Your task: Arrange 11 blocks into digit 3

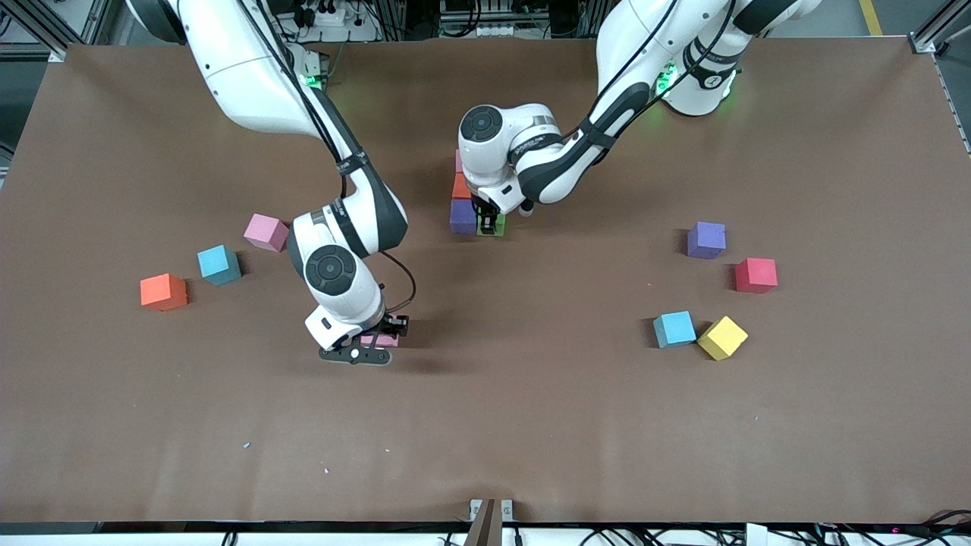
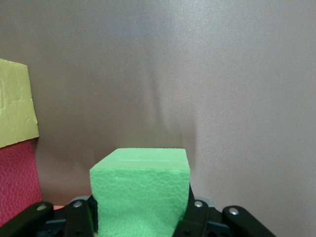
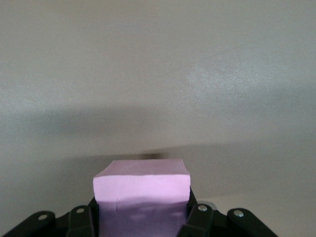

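Blocks [image 1: 706,240] scattered, table [image 1: 531,425] mid prob. open

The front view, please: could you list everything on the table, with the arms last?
Stacked group mid-table: pink block, orange block, purple block, in a column.
Green block: one, beside that purple, in the left end effector.
Right arm's end: pink block, blue block, orange-red block.
Left arm's end: purple block, red block, blue block, yellow block.
Pink block: one, in the right end effector.
Table: brown.
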